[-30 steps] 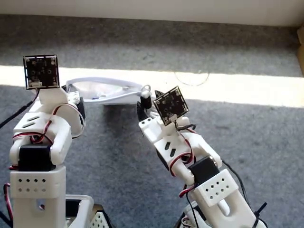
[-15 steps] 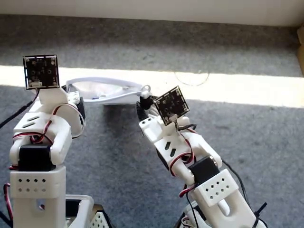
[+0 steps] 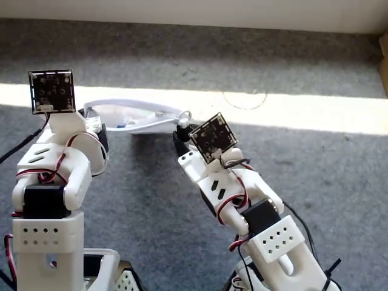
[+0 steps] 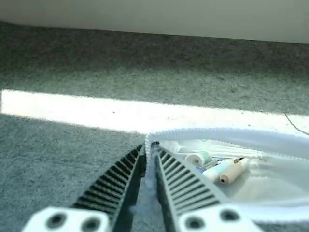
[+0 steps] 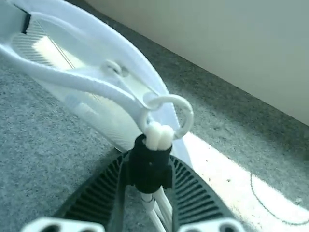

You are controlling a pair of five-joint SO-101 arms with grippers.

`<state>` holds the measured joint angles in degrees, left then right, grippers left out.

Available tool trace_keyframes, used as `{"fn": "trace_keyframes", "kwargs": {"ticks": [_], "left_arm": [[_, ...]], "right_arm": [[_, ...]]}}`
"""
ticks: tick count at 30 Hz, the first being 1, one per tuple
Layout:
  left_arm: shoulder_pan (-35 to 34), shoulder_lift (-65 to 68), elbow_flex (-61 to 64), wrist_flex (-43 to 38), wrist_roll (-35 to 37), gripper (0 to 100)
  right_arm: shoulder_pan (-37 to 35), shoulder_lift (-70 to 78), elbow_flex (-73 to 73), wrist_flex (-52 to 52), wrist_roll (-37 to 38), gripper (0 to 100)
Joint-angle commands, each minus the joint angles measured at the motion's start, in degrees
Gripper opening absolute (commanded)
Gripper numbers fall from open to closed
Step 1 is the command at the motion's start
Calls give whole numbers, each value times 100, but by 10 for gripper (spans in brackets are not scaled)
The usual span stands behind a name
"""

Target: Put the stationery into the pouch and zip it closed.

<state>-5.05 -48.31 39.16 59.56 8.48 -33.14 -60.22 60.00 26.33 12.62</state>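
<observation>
A white pouch (image 3: 136, 113) lies open on the grey carpet in the sunlit strip between the two arms. In the left wrist view its mouth gapes, and several pens and a small tube (image 4: 218, 166) lie inside. My left gripper (image 4: 148, 149) is shut on the pouch's end edge (image 4: 153, 143) beside the zipper teeth. At the other end, my right gripper (image 5: 147, 166) is shut on the black zipper pull (image 5: 147, 162), which carries a white cord and ring (image 5: 171, 116). In the high view the right gripper (image 3: 180, 131) sits at the pouch's right tip.
A bright band of sunlight (image 3: 303, 112) crosses the carpet. A thin looped wire (image 3: 244, 100) lies on it, right of the pouch. A pale wall base (image 3: 194, 12) runs along the far side, and a brown object (image 3: 384, 60) sits at the right edge.
My right arm has shifted slightly left, its wrist turning, with the zipper pull still held. The left arm has not moved.
</observation>
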Motion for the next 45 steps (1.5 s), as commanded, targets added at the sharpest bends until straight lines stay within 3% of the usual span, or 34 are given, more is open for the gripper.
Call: {"fn": "trace_keyframes", "kwargs": {"ticks": [1, 9, 25, 30, 36, 45], "left_arm": [[-40, 251, 295, 9, -26, 11], [-48, 251, 295, 9, -18, 11], [-48, 251, 303, 35, 0, 24], [-22, 233, 435, -62, 9, 85], [-13, 251, 444, -114, 9, 91], [198, 215, 444, -88, 70, 127]], "right_arm": [[31, -154, -48, -110, 79, 5], [4, -154, -119, 251, 545, 5], [-356, -171, -549, 1648, 519, 5], [-356, -954, -426, 1745, 519, 5], [-356, -2105, 242, 1780, 571, 5], [-356, -2229, 435, 1789, 756, 5]]}}
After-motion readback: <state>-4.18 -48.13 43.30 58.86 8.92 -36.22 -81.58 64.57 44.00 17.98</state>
